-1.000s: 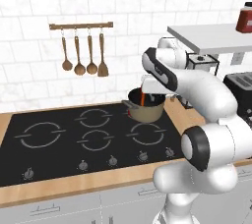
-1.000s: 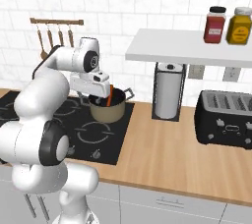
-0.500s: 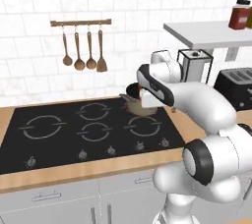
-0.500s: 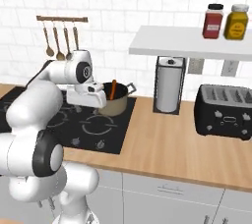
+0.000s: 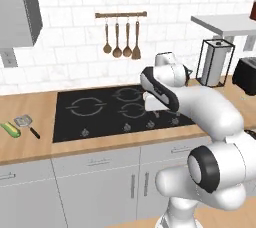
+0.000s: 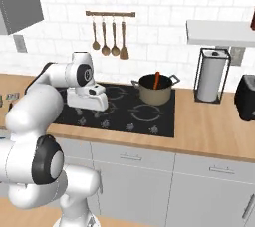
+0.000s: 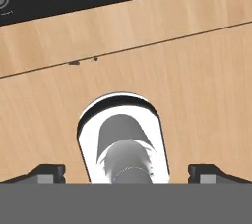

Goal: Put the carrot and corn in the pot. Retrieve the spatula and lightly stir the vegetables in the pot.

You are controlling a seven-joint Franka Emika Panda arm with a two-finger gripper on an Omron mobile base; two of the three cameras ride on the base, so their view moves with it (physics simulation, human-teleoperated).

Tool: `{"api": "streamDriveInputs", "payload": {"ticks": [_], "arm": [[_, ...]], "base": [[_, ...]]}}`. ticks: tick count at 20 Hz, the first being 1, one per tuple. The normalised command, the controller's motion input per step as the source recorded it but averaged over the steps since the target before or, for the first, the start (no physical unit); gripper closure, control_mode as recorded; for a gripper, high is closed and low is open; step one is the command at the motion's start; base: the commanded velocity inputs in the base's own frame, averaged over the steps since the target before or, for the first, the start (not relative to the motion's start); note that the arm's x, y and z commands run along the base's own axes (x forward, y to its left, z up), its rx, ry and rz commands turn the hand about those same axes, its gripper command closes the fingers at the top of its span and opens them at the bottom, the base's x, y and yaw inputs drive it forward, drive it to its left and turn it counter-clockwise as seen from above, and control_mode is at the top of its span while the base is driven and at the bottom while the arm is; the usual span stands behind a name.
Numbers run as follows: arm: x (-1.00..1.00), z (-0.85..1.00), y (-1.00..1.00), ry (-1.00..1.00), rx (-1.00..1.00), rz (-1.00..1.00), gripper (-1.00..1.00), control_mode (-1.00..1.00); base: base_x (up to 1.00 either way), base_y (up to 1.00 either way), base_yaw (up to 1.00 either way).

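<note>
From the left, the corn [image 5: 10,129] and spatula [image 5: 25,122] lie together on the counter [image 5: 30,144], well left of the hob [image 5: 117,109]. From the right, the carrot [image 6: 157,79] stands in the pot [image 6: 155,89] on the hob's back right corner. Along my hand, my gripper [image 7: 126,171] is spread wide, empty, above the floor in front of the counter.

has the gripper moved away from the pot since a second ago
Yes. The gripper was right over the pot with the carrot; now it sits open, well to the pot's left in front of the counter, the carrot left inside.
</note>
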Motion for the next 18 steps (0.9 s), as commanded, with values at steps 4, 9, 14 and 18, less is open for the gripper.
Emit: {"api": "streamDriveInputs", "payload": {"ticks": [4,9,14,18], "arm": [[0.00,0.00,0.00,0.00,0.00,0.00,-1.00,1.00],[0.00,0.00,0.00,0.00,0.00,0.00,-1.00,1.00],[0.00,0.00,0.00,0.00,0.00,0.00,-1.00,1.00],[0.00,0.00,0.00,0.00,0.00,0.00,-1.00,1.00]], "base": [[0.09,1.00,-0.04],[0.30,1.00,-0.04],[0.49,1.00,0.00],[0.79,0.75,0.01]]}}
